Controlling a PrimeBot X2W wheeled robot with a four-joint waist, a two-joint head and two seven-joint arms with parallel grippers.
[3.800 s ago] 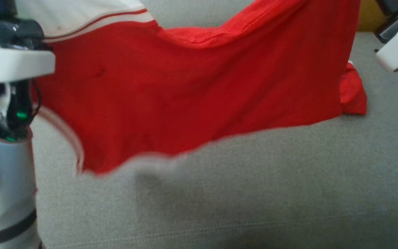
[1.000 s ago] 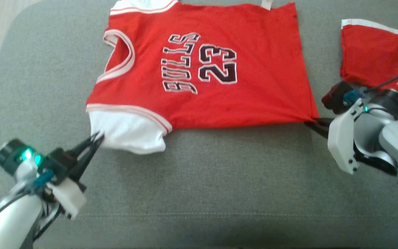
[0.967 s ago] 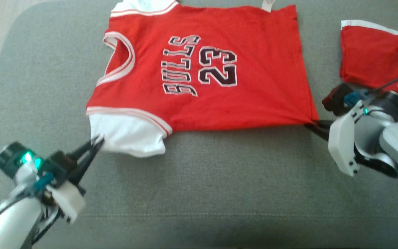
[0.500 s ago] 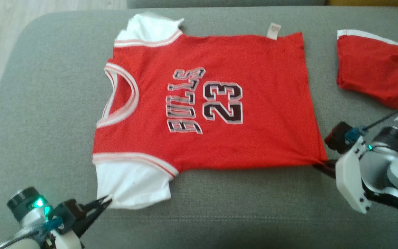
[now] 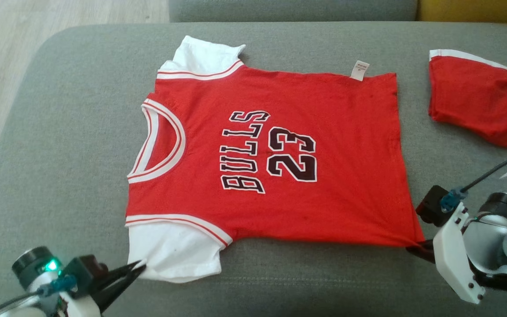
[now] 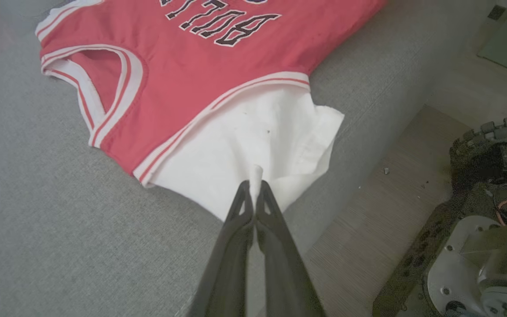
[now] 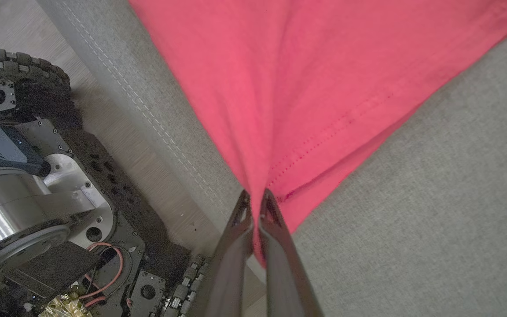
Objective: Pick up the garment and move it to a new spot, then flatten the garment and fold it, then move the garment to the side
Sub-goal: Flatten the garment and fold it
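Surface: grey woven sofa cushion with a rounded corner and a stitched seam along its front edge; pale wood-grain floor lies beyond it.
Left gripper: two slim dark fingers pressed together, pinching the outer edge of the near white sleeve. In the left wrist view a small tuft of white cloth pokes out past the tips.
Right gripper: fingers closed on the near hem corner, where the red cloth gathers into a point.
Garment: red short-sleeved jersey lying flat, front up, across the middle of the cushion. The neck is toward the robot's left and the hem toward its right. It has white sleeves, white-and-red striped trim, dark lettering "BULLS 23" and a small white tag on the far edge.
Nearby: folded red cloth with a white band, apart from the garment at the far right.
Head view adds: the whole garment and both arms at once.
Wrist views add: the hem's fine line of stitching, and the robot's wheeled base on the floor below the cushion's front edge.
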